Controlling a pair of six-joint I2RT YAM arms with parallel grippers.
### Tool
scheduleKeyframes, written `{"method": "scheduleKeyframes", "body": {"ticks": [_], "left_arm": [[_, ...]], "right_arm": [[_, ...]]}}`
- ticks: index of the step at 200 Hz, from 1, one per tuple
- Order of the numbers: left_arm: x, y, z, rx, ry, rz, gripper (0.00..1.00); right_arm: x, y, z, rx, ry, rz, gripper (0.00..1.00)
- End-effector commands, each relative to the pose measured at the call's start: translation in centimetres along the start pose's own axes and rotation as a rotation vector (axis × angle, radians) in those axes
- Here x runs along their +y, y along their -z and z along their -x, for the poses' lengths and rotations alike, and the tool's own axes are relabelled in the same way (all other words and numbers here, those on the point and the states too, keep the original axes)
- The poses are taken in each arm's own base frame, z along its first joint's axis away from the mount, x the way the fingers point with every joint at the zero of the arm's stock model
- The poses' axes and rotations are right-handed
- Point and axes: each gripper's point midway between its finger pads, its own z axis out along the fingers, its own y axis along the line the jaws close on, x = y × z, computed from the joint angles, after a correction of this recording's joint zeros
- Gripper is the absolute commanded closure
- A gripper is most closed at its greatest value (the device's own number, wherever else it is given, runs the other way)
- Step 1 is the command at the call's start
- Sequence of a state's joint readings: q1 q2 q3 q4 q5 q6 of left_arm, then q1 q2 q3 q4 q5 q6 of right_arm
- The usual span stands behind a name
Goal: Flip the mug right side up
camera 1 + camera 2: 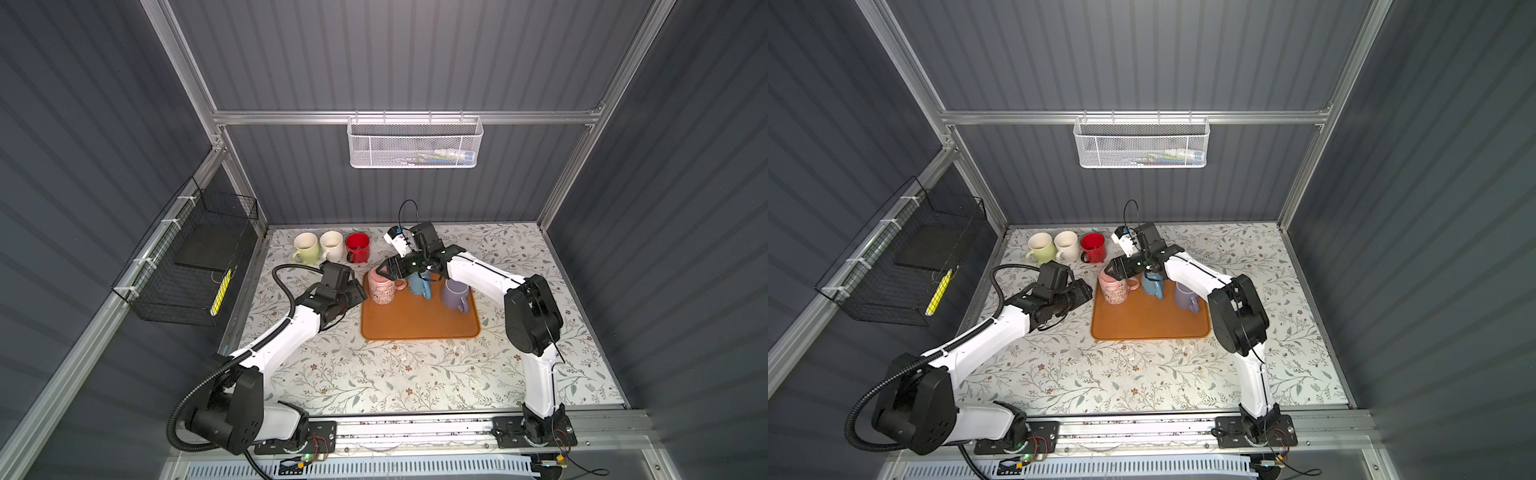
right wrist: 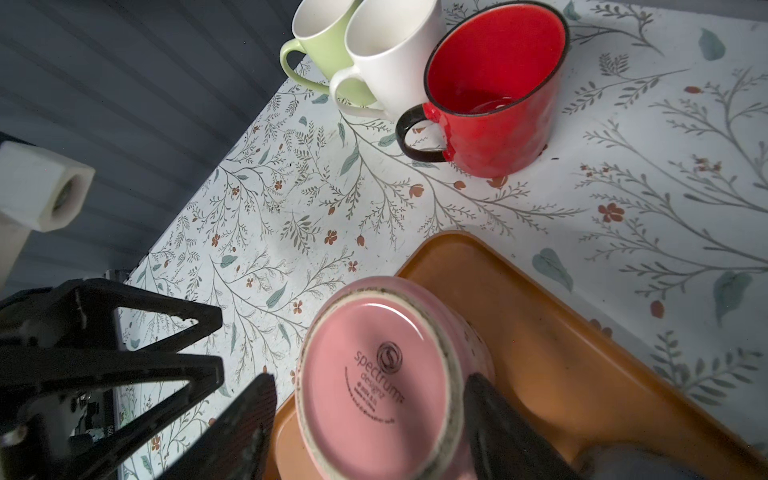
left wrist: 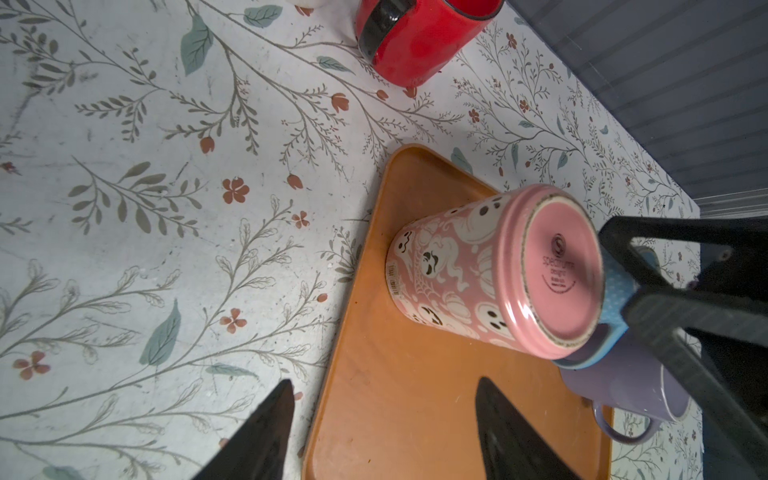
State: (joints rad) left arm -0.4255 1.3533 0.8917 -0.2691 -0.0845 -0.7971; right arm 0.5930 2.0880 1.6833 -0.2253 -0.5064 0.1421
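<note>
**A:** Where is the pink mug?

**B:** Bottom up at the far left corner of the tray; the tray lies toward the back of the desk.

**A:** And the grippers?

**B:** The right gripper hangs over the mug, jaws spread either side of its base; not clamped, as far as I can see. The left gripper is spread too and empty, just beside the tray's left edge.

**A:** Which step, then?

**B:** Lining up the grasp, I'd judge; the mug isn't lifted yet.

**A:** Next?

**B:** Close on the mug, lift it clear, roll it over, set it down rim up; mind the blue mug close beside it.
</note>
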Motion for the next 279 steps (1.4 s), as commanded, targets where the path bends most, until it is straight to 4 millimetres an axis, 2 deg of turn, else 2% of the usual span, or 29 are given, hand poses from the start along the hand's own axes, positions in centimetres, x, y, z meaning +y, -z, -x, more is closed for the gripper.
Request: {"method": "scheduleKeyframes", "body": {"ticks": [1,74,142,183,207,236,279], "left_arm": [[0.2,0.9,0.0,-0.006,-0.021,0.002,0.31],[0.5,0.6,-0.2,0.001,-0.030,0.017,0.31],[1.0,0.5,-0.6,0.001,-0.025,0.028,0.31],[0.4,0.0,-0.8,0.019,-0.028,-0.005,0.31],[-0.3,-0.1,-0.6,0.020,-0.031,-0.027,0.32],[-1.1,0.1,-0.4,0.024,-0.039,-0.061,0.32],[-1.6,-0.2,-1.1,0.051,-0.050,-0.081,0.32]], "right_arm": [[-0.4,0.2,-0.3,0.001,-0.021,-0.004,0.27],[-0.2,0.7,-3.1,0.020,-0.085,0.005,0.27],[1.5,1.4,-4.2,-0.006,-0.143,0.046,0.28],[2.7,1.8,-6.5,-0.010,-0.204,0.066,0.29],[2.7,2.2,-6.7,-0.015,-0.191,0.054,0.29],[1.9,2.9,-5.3,-0.019,-0.103,-0.004,0.28],[1.2,1.6,-5.2,0.057,0.065,-0.008,0.23]]}}
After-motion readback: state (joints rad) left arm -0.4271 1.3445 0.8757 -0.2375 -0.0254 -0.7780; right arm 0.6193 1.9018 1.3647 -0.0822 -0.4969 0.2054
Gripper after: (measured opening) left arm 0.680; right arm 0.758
